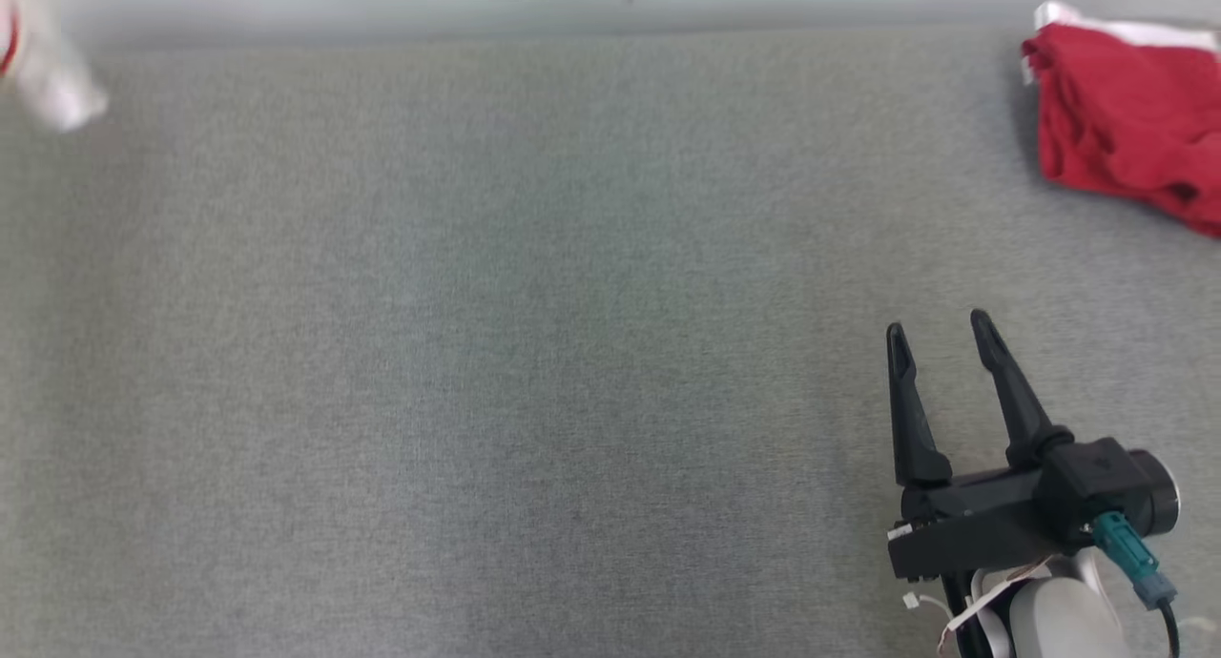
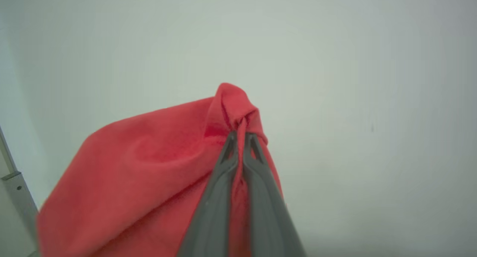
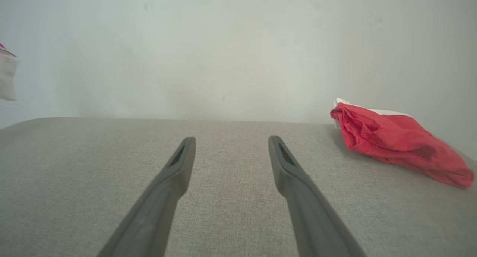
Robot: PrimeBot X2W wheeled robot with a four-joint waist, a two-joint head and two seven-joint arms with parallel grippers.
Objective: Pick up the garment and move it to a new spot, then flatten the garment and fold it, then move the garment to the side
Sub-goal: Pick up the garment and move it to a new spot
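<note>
In the left wrist view my left gripper (image 2: 240, 135) is shut on a bunched fold of a red garment (image 2: 149, 164). The cloth hangs down and to the left of the fingers, held up in front of a pale wall. My right gripper (image 1: 938, 327) stands open and holds nothing, low over the grey table (image 1: 477, 353) at the lower right; its fingers (image 3: 179, 167) point toward the far wall. A pale blurred shape (image 1: 52, 86) with a sliver of red beside it sits at the top left corner of the head view.
A second crumpled red garment (image 1: 1126, 114) with a white part under it lies at the table's far right corner, up and to the right of my right gripper (image 3: 231, 140); it shows in the right wrist view too (image 3: 395, 141). A pale wall runs behind the table.
</note>
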